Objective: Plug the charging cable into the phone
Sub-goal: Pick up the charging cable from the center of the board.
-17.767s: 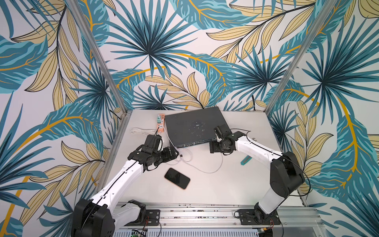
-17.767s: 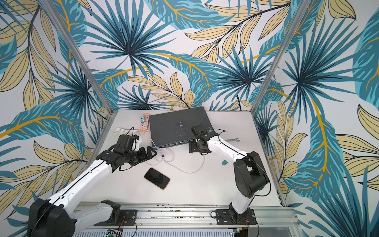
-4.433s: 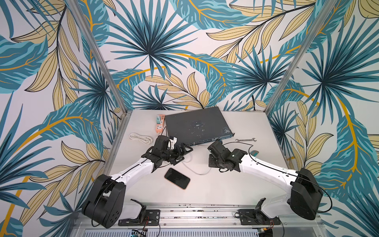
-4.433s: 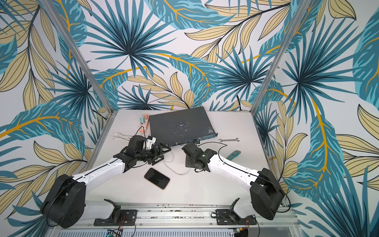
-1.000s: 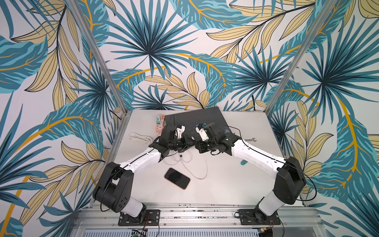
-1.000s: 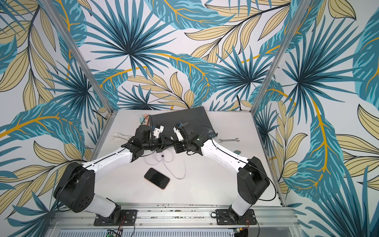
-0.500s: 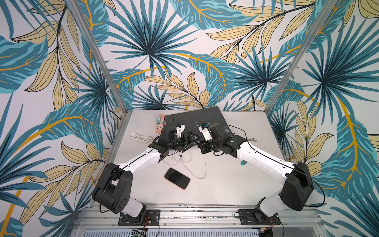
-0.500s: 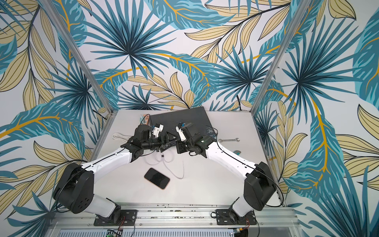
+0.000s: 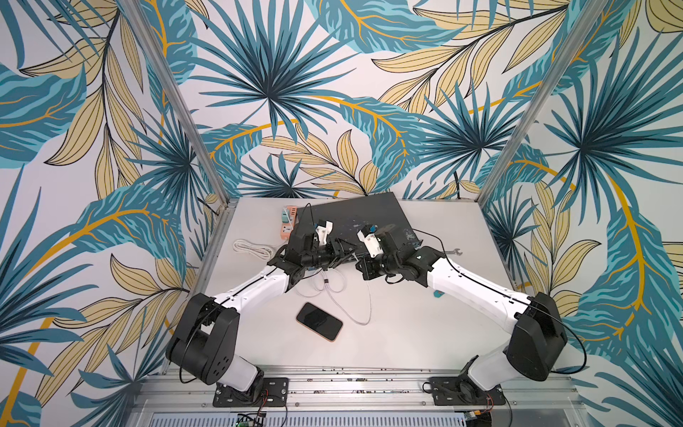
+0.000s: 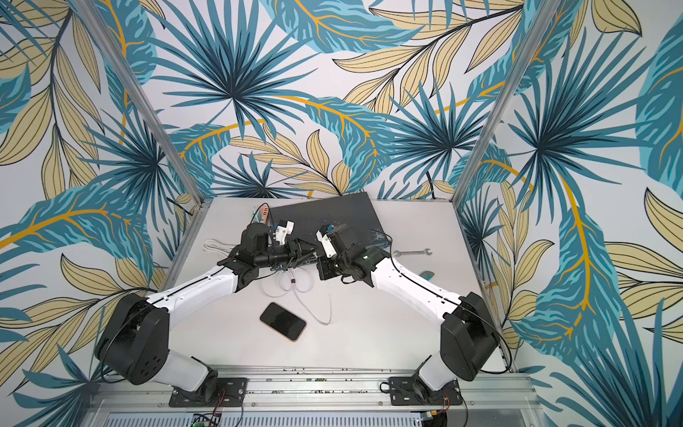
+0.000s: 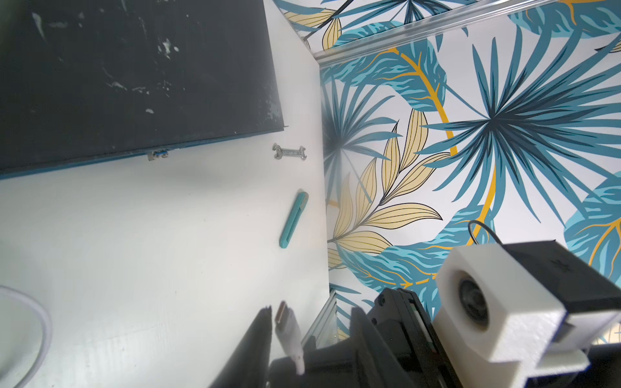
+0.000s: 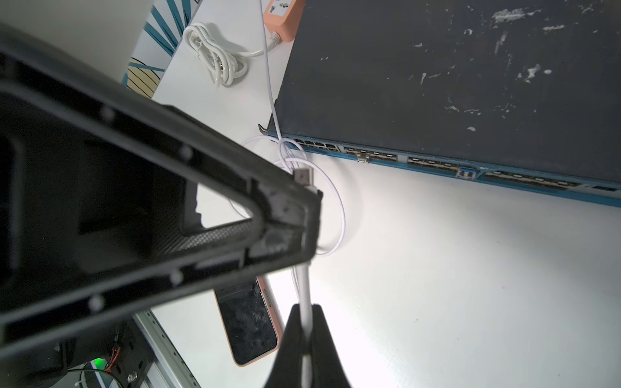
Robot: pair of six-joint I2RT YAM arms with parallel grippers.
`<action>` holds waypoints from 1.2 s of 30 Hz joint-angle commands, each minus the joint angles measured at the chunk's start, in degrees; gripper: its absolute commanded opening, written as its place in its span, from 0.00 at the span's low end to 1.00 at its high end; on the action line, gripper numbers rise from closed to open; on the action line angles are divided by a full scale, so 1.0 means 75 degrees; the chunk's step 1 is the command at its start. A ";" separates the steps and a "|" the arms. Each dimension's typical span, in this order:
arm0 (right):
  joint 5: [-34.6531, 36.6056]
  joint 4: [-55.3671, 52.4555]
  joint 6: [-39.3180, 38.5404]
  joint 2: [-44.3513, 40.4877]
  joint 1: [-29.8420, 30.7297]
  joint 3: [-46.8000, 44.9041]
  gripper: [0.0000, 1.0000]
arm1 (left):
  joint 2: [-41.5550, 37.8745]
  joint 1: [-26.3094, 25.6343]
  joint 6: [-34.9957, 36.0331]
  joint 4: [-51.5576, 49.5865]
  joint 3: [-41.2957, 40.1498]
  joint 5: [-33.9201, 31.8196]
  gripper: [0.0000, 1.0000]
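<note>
A: White and matte, flat: table (image 9: 406,344). Around it?
B: Walls (image 9: 332,92) on three sides, smooth panels printed with teal and straw-yellow leaves; bare aluminium posts (image 9: 177,103) at back corners, ribbed rail (image 9: 351,380) along front.
A: At back of table?
B: Switch (image 9: 354,218): broad dark-grey slab, scuffed with pale flecks, blue port face. On left-arm side, salmon power strip (image 9: 287,223) and thick cream cord (image 9: 253,248) bundled in loops; on right-arm side, small steel wrench (image 10: 412,253), slim teal knife (image 11: 294,218).
A: Phone (image 9: 319,321)?
B: Flat on table toward front, glossy black glass up, rounded corners, pinkish-gold rim. Apart from both grippers.
A: Cable (image 12: 303,289)?
B: Thin, white, smooth; loose loops bound by dark tie (image 9: 326,284), between switch and phone, one strand curving near phone. Plug (image 12: 304,176) held above table, metal tip bare.
A: Right gripper (image 12: 305,322)?
B: Clamped tight on cable, just behind plug.
A: Left gripper (image 9: 345,254)?
B: Black triangular finger frame right against plug; still partly open and closing, not pinching yet.
</note>
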 commanded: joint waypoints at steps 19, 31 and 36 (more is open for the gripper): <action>0.0249 0.0055 -0.0078 -0.0050 0.0000 0.0144 0.23 | -0.0203 0.0069 0.0434 -0.0365 0.0092 -0.0058 0.00; 0.0290 -0.0204 -0.0376 0.0475 -0.0005 0.0769 0.22 | -0.0516 0.0057 0.0512 -0.0577 -0.0010 -0.0187 0.00; 0.0315 -0.0182 -0.0363 0.0506 -0.0008 0.0700 0.23 | -0.0609 0.0059 0.0498 -0.0583 -0.0070 -0.0213 0.00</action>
